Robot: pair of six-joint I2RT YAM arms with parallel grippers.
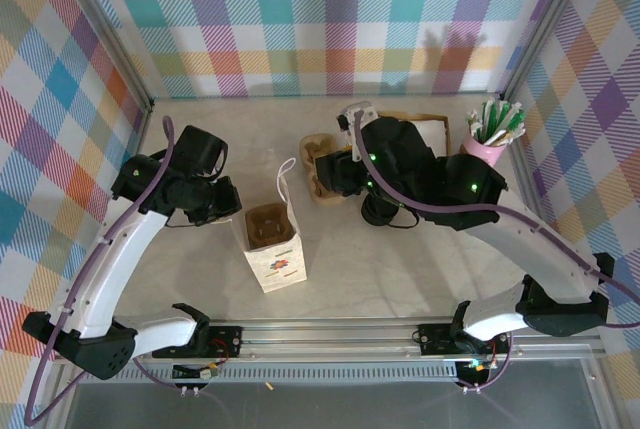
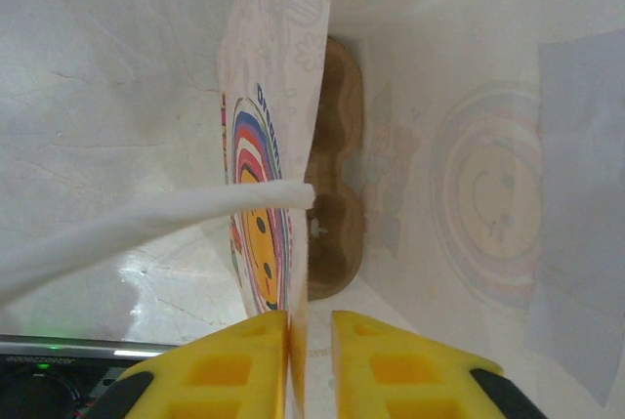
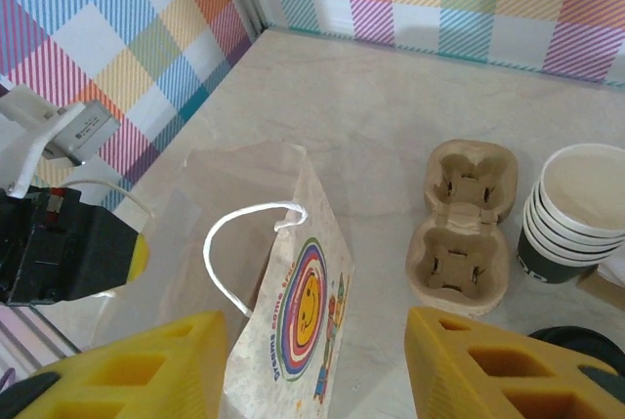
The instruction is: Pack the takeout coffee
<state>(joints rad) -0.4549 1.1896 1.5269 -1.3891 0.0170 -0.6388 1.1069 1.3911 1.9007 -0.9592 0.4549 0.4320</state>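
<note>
Left end effector (image 2: 311,319) astride one paper bag (image 2: 276,97), one carrier (image 2: 339,160) inside

We count one bag (image 3: 293,282). We count two carriers, each with two wells: one carrier (image 2: 337,175) inside the bag and a second carrier (image 3: 467,229) outside it. We see one stack of cups (image 3: 576,214); at least four rims show, but we cannot fix the exact number. One pink holder (image 1: 483,149) keeps a bunch of straws (image 1: 500,121), too many to count. There are two grippers: left gripper (image 2: 311,319) and right gripper (image 3: 314,341).
</note>
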